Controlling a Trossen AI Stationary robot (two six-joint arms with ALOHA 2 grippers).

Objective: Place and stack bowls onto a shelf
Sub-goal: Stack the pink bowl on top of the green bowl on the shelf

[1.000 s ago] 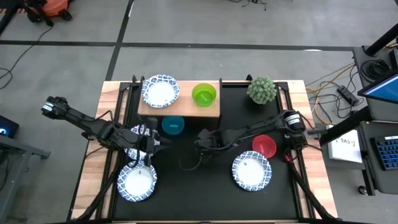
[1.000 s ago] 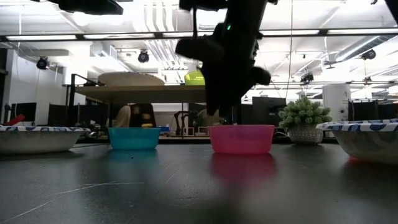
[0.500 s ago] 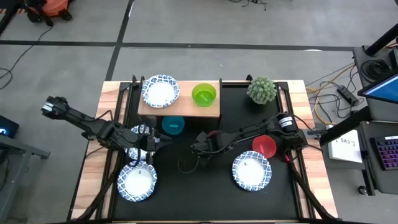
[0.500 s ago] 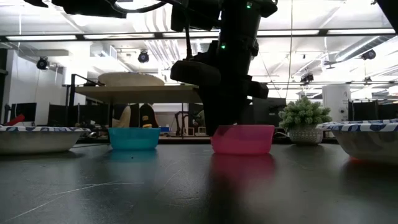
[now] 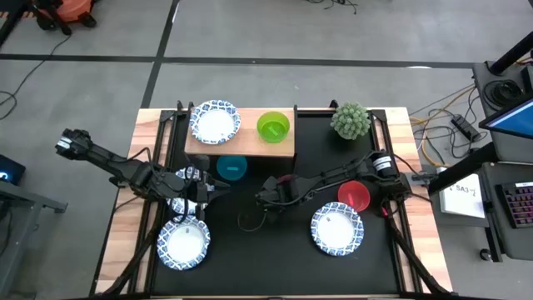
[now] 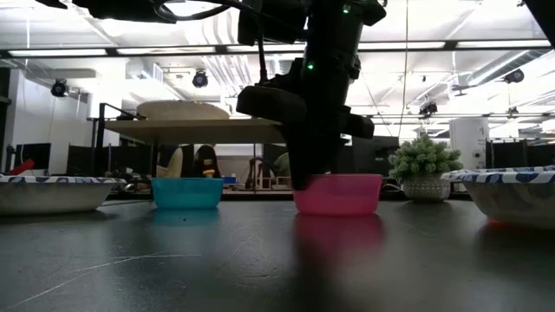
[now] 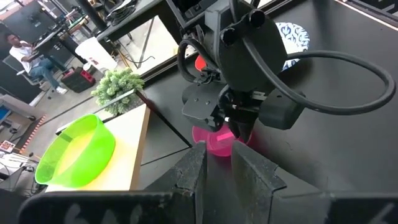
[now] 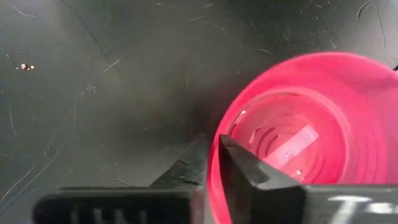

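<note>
My right gripper [image 5: 275, 193] stands over the magenta bowl [image 6: 342, 193] near the table's middle and is shut on its rim. The bowl rests with its base on the black table. My left gripper [image 5: 205, 190] waits above the table's left part beside a wide white bowl [image 5: 177, 185]. Its fingers [image 7: 193, 174] are a little apart and hold nothing. The wooden shelf [image 5: 241, 146] at the far side carries a wide white bowl [image 5: 215, 122] and the green bowl [image 5: 273, 127]. The teal bowl [image 5: 231, 167] stands on the table by the shelf's near edge. My right gripper pinches the magenta bowl's rim [image 8: 214, 168] on the side toward the table's left. One finger [image 8: 245, 165] is inside the bowl and the other [image 8: 183, 171] is outside. The fingers come from above, pointing down. The bowl stands upright on the table [image 6: 338, 212].
The red bowl [image 5: 354, 195] and a wide white bowl [image 5: 337, 229] stand at the right. Another wide white bowl [image 5: 183, 244] stands at the near left. A green spiky plant [image 5: 351, 121] stands at the far right beside the shelf.
My right gripper has gone down and a little toward the table's left, onto the magenta bowl's rim. The bowl has stayed where it was on the table.
</note>
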